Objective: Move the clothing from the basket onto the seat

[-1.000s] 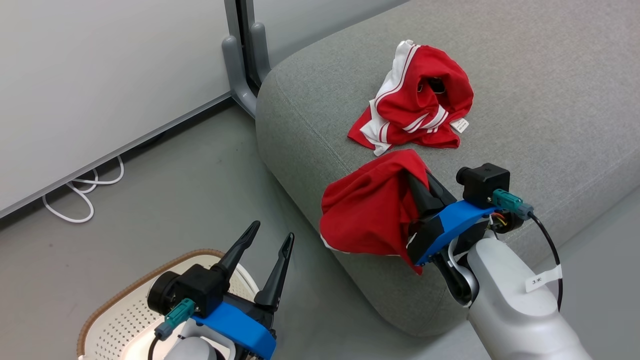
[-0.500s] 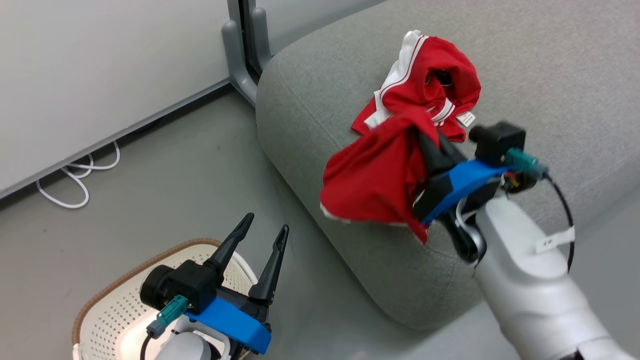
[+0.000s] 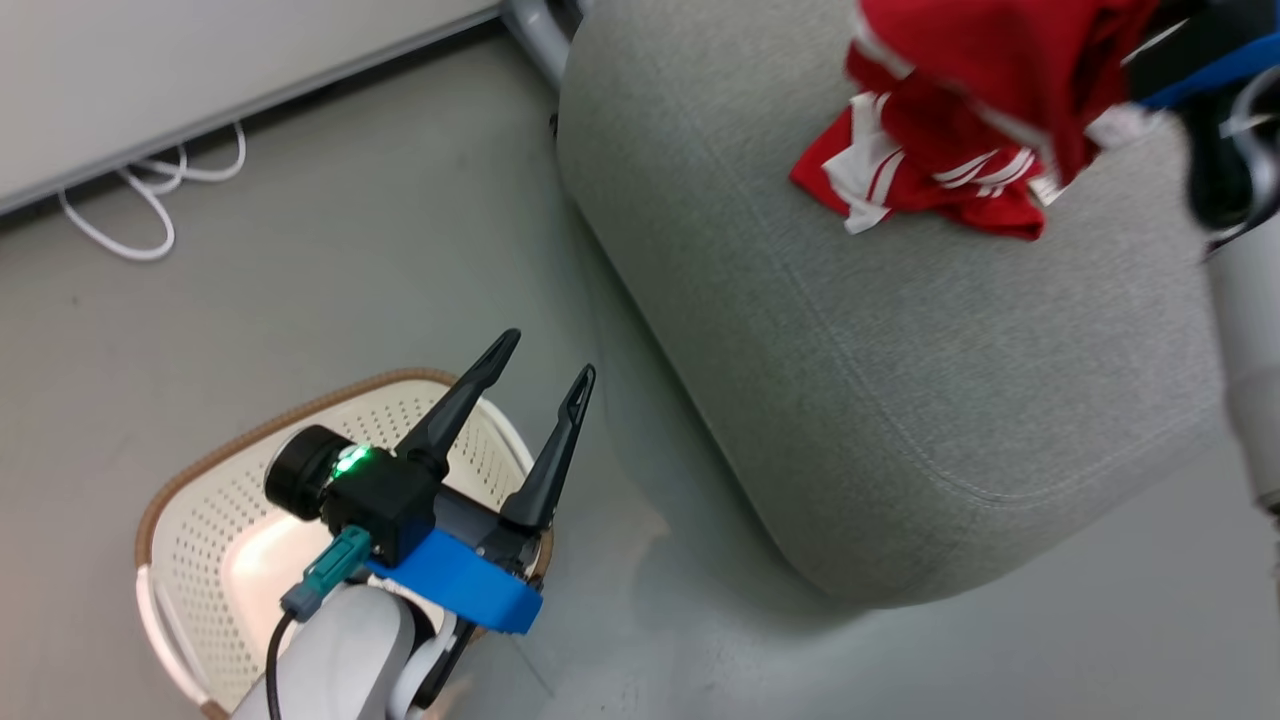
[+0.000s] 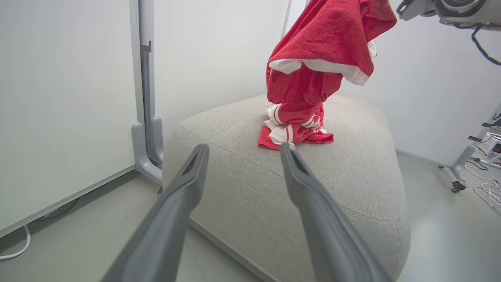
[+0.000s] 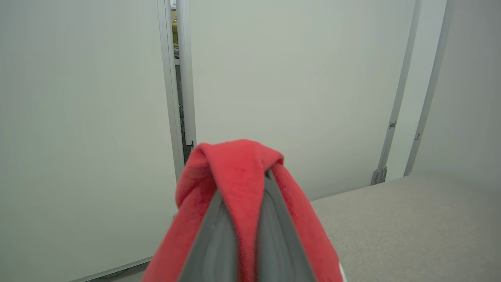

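Grey floor (image 3: 350, 250) meets white wall panels (image 4: 58, 98) and a grey metal post (image 4: 145, 117). A looped white cable (image 3: 150, 215) lies at the foot of the wall, and a wheeled stand (image 4: 464, 164) shows beyond the far side of the large grey fabric-upholstered seat (image 3: 900, 400). On the floor near the seat's rounded corner stands the small cream-white perforated plastic basket (image 3: 190, 510). In the head view we find its near side hidden by the pale left forearm. The left gripper (image 3: 548, 355) hovers above the basket, its two long dark fingers spread apart with nothing between them. The right gripper (image 5: 247, 188) is clamped on a soft bright red garment with a white-edged hem (image 4: 325, 35). A fold of cloth is pinched between its fingers and draped over their tips. That garment hangs above the seat, directly over the crumpled red garment with white stripes and panels (image 3: 920, 180), which lies on the cushion top. We cannot tell whether the hanging cloth touches the one beneath. The seat's weave is coarse, its edges are rounded, and a stitched seam runs around its side. The basket has rows of small holes and a brown woven-look rim.
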Robot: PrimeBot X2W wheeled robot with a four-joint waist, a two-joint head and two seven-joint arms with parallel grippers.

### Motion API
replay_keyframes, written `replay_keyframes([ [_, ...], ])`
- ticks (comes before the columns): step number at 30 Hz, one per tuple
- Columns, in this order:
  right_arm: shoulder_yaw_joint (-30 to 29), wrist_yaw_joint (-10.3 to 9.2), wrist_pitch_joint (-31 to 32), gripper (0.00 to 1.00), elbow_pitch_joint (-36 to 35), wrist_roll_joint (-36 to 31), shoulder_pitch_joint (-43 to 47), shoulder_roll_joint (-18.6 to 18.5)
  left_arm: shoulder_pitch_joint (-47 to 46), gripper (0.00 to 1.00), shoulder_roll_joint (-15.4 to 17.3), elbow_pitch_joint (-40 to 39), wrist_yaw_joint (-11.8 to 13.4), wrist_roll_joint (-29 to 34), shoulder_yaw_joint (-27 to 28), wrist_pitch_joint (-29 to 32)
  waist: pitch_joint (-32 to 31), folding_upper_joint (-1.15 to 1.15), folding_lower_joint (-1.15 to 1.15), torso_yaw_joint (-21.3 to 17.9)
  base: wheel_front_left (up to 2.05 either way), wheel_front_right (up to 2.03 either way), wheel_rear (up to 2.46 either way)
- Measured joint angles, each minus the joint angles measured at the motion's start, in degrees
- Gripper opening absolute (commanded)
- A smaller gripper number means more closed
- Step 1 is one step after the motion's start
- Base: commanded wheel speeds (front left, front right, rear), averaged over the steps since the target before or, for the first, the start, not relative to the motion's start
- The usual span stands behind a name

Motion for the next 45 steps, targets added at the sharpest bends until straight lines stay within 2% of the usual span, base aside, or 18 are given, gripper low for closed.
replay_keyframes([
  [5,-7.2,0.00,-0.3,0.00,-0.8,-3.4,-3.4,-5.1,-3.9,1.00,0.9,-1.3,0.0,0.4,-2.8,0.0,4.4,0.00,0.00,2.6,0.00,0.00,0.00],
  [13,-16.2,0.00,-0.8,0.00,-1.5,-8.0,-2.0,-9.1,-9.8,1.00,2.4,-4.4,0.0,1.1,-4.8,0.0,12.1,0.00,0.01,7.1,0.00,0.00,0.00],
  [19,-21.6,0.00,-0.9,0.00,0.5,-11.3,0.5,-8.7,-10.8,1.00,3.2,-6.3,0.0,2.0,-4.9,0.0,17.3,0.00,0.01,9.7,0.00,0.00,0.00],
  [23,-23.6,0.00,-1.0,0.00,1.9,-13.8,0.7,-7.0,-10.9,1.00,4.0,-6.5,0.0,2.3,-4.7,-0.1,19.9,0.00,0.01,10.5,0.00,0.00,0.00],
  [33,-26.9,0.00,-1.0,0.01,3.9,-16.5,0.6,-5.3,-10.9,1.00,4.4,-6.8,0.2,2.3,-4.1,-0.1,20.5,0.00,0.00,10.6,0.00,0.00,0.00],
  [35,-27.0,0.00,-1.0,0.47,3.9,-16.6,0.5,-5.2,-10.9,1.00,4.4,-6.6,0.2,2.3,-4.1,-0.1,20.4,0.00,0.00,10.6,0.00,0.00,0.00],
  [36,-27.0,0.00,-1.0,0.89,4.0,-16.8,0.5,-5.1,-10.9,1.00,4.3,-6.6,0.2,2.3,-4.1,-0.1,20.4,0.00,0.00,10.6,0.00,0.00,0.00],
  [37,-26.9,0.00,-1.0,1.00,4.1,-16.9,0.5,-4.9,-11.0,1.00,4.3,-6.5,0.2,2.3,-4.2,-0.1,20.3,0.00,0.00,10.6,0.00,0.00,0.00],
  [45,-25.4,0.00,-1.0,1.00,4.6,-17.5,0.9,-4.8,-11.4,1.00,3.0,-5.3,0.1,2.2,-4.7,-0.1,19.4,0.00,0.00,10.9,0.00,0.00,0.00],
])
